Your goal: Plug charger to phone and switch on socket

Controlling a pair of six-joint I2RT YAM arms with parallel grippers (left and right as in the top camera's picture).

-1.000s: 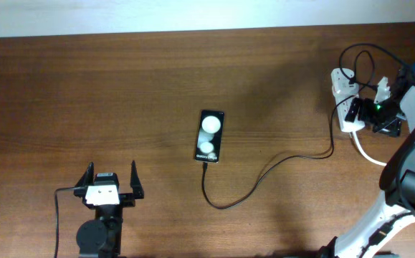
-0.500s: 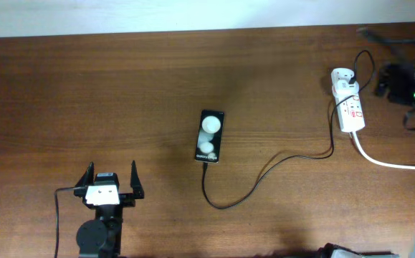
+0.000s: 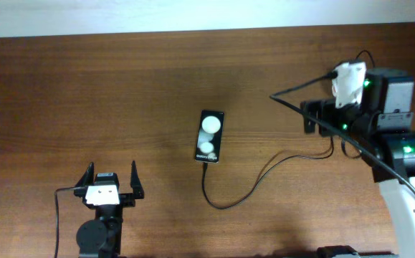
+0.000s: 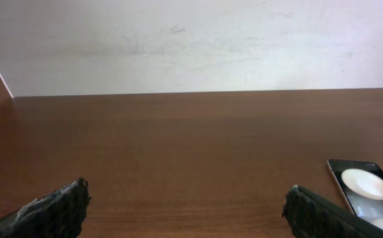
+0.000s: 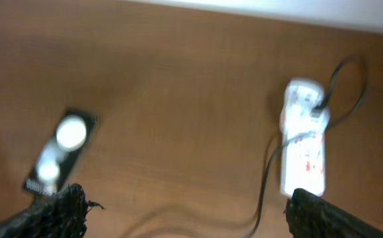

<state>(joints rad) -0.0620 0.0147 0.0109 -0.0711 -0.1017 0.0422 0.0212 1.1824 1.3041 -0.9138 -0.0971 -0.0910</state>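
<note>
The phone [image 3: 210, 136] lies flat mid-table, two white blobs on its face. It also shows in the left wrist view [image 4: 366, 193] and the right wrist view [image 5: 59, 150]. The charger cable [image 3: 221, 206] meets the phone's near end, loops, and runs right toward the socket. The socket [image 5: 303, 140] shows only in the blurred right wrist view, with the cable [image 5: 264, 192] beside it; my right arm hides it from overhead. My right gripper [image 3: 311, 118] is open, raised above the table left of the socket [image 5: 184, 211]. My left gripper [image 3: 112, 178] is open and empty, near the front edge [image 4: 188, 211].
The wooden table [image 3: 85, 93] ends at a white wall at the back. The right arm's body [image 3: 397, 143] fills the right side of the overhead view.
The right arm left the socket, swung out past the right edge, then came back raised and further left, now covering the socket from above. Left arm, phone and cable have not moved.
</note>
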